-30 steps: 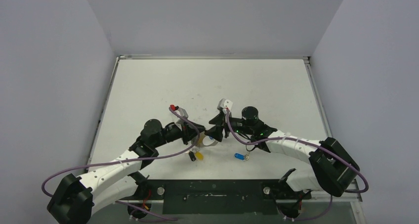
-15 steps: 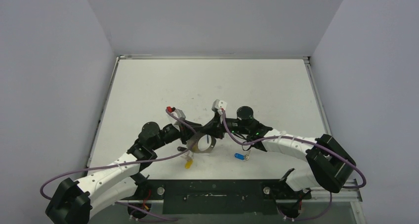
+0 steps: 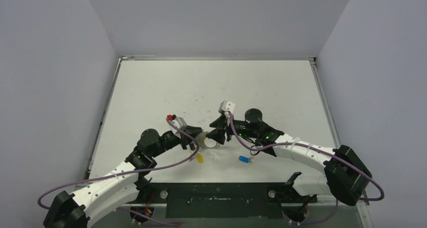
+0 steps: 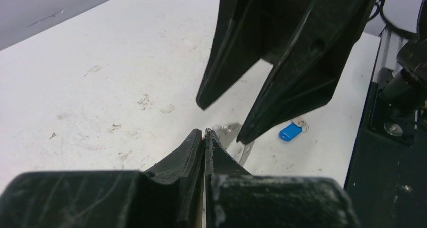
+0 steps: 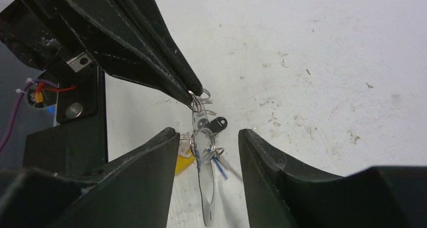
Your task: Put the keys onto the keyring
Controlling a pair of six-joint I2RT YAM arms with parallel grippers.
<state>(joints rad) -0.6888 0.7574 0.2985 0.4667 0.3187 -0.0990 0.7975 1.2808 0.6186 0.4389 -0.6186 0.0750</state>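
The keyring (image 5: pixel 206 198) is being pinched by the clenched left claw (image 5: pixel 193 91), a black key (image 5: pixel 218 123) hanging from it. It is being straddled by the released right claw (image 5: pixel 209 135).

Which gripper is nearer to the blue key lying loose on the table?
Right. The right gripper hovers just left of the blue key; the left gripper, pinching the keyring, sits farther left beyond it.
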